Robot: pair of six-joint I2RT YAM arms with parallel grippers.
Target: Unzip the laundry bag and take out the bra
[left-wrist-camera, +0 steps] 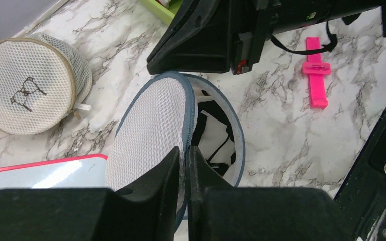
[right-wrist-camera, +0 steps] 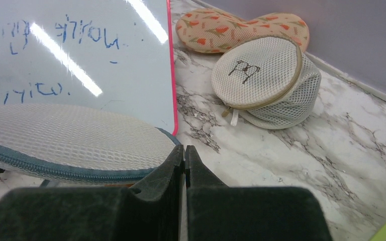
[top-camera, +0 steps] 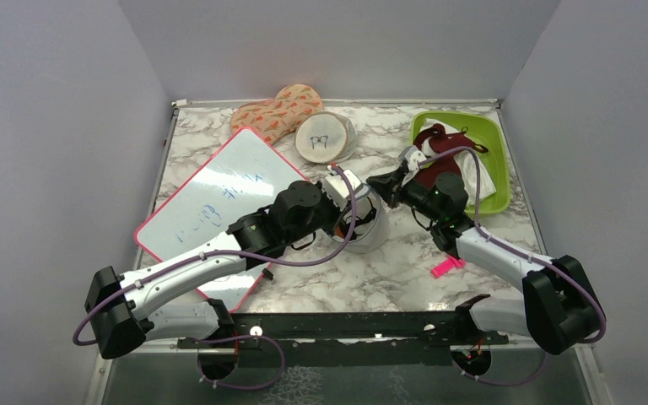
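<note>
Laundry bag lid raised | left gripper pinching rim | right gripper closed, beside rim

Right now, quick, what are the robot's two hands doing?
Left gripper: closed on the lid edge of the laundry bag.
Right gripper: closed at the bag's rim; holding anything cannot be told.

Bare table from 5 to 7 o'clock of the laundry bag — widest way in, just a pink clip out at 4. The whiteboard lies flat from 8 to 10. At 11 there's a beige pouch, flowery mitt behind it. A green tray of clothes sits at 2. The bag's mouth is cramped — lid tipped up, left gripper pinching its rim, right gripper closed just past it at 1.
</note>
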